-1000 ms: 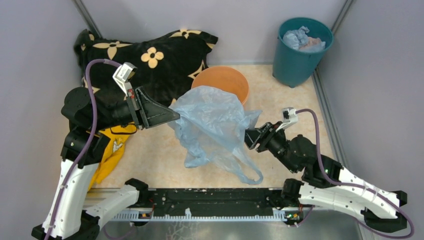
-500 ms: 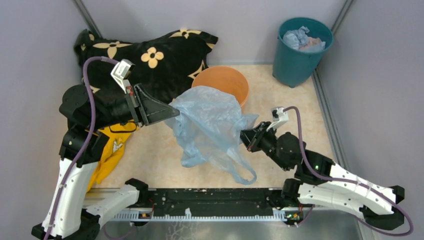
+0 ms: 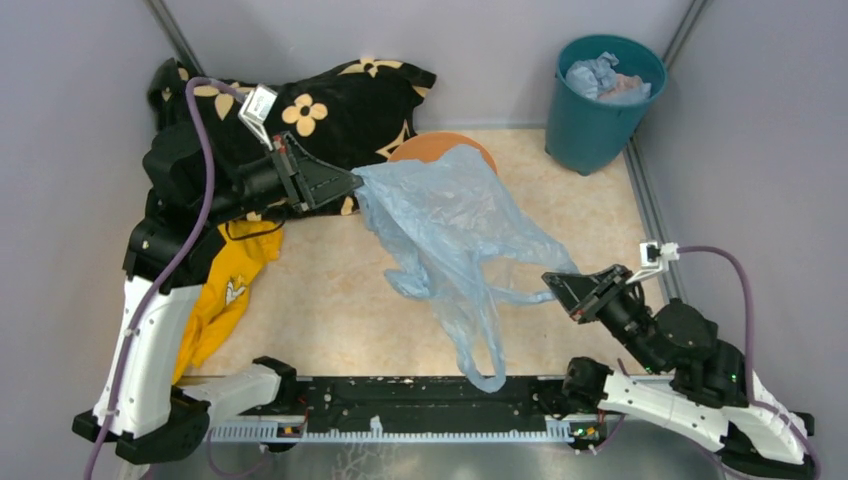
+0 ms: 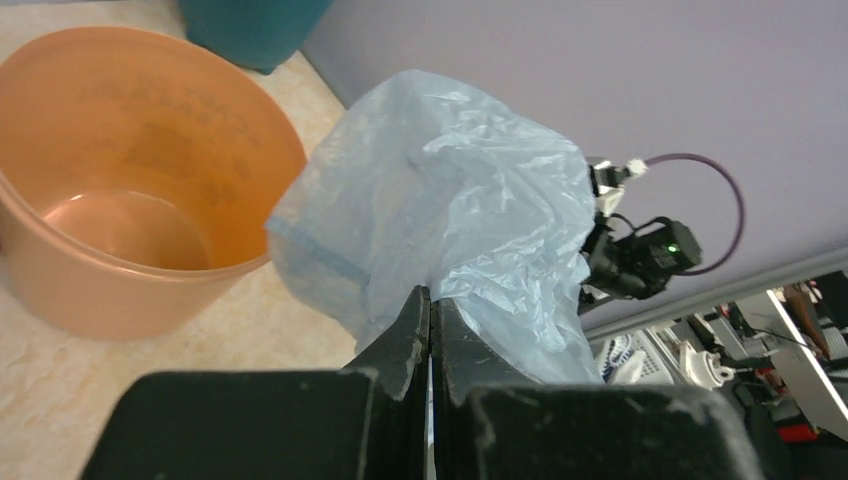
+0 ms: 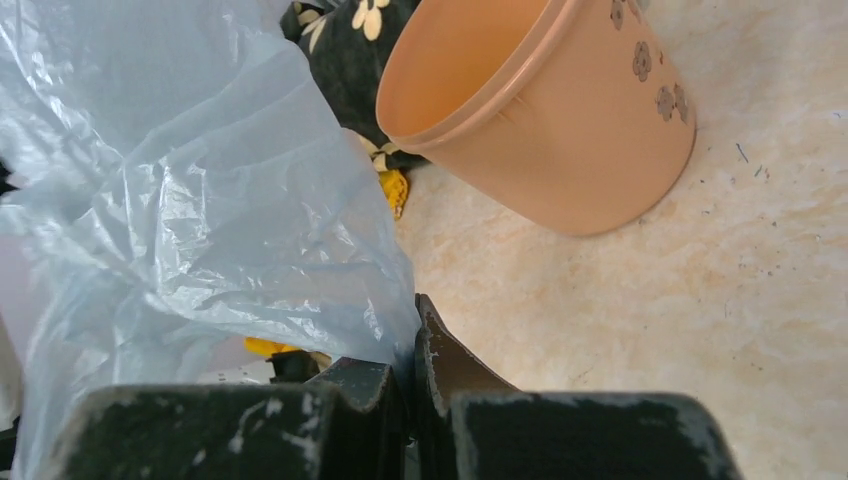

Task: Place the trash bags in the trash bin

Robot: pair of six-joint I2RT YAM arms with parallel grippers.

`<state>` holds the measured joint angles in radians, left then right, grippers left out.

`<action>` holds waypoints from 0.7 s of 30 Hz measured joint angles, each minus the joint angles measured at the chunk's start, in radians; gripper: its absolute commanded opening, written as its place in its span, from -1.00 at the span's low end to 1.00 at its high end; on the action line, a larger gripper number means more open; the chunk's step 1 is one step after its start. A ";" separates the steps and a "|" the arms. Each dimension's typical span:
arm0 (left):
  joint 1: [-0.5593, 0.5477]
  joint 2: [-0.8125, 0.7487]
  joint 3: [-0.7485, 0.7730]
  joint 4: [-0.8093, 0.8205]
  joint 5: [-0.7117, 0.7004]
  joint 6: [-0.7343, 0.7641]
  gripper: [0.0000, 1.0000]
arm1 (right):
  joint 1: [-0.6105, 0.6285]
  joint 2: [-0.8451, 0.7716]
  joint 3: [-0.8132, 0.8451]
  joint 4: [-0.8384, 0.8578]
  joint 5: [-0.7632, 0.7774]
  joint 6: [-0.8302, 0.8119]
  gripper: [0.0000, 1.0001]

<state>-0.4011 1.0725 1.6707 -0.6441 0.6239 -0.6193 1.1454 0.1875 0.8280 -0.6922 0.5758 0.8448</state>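
A pale blue see-through trash bag (image 3: pixel 450 220) hangs stretched between my two grippers above the floor. My left gripper (image 3: pixel 357 183) is shut on its far left edge, just left of the peach-orange trash bin (image 3: pixel 440 143), which the film partly covers. My right gripper (image 3: pixel 548 283) is shut on the bag's right edge, nearer the front. A loop handle (image 3: pixel 486 368) dangles toward the rail. In the left wrist view the gripper (image 4: pixel 430 292) pinches the bag (image 4: pixel 470 190) beside the empty bin (image 4: pixel 120 150). The right wrist view shows the gripper (image 5: pixel 415 305), film (image 5: pixel 200 200) and bin (image 5: pixel 560 130).
A dark teal bucket (image 3: pixel 600 100) holding crumpled material stands in the back right corner. A black flowered cloth (image 3: pixel 330 105) lies at the back left, behind the left arm. A yellow cloth (image 3: pixel 225 290) lies by the left arm's base. Grey walls enclose three sides.
My right gripper has shut on the bag's edge and pulled back toward the right front. The left gripper has carried its edge farther back, so the bag is spread out.
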 measured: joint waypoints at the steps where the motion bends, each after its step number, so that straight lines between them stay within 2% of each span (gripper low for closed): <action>1: 0.003 0.012 0.001 -0.010 -0.007 0.010 -1.00 | 0.000 -0.012 0.011 -0.021 0.002 0.005 -1.00; 13: 0.130 0.100 0.148 -0.100 -0.006 0.084 -1.00 | 0.000 -0.021 0.154 -0.251 0.037 0.041 -1.00; 21: 0.163 0.099 0.161 -0.105 0.040 0.088 -1.00 | 0.000 0.008 0.240 -0.354 0.057 0.064 -1.00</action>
<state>-0.2379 1.1717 1.8313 -0.7486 0.6640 -0.5312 1.1454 0.1959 1.0676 -1.0466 0.6327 0.9092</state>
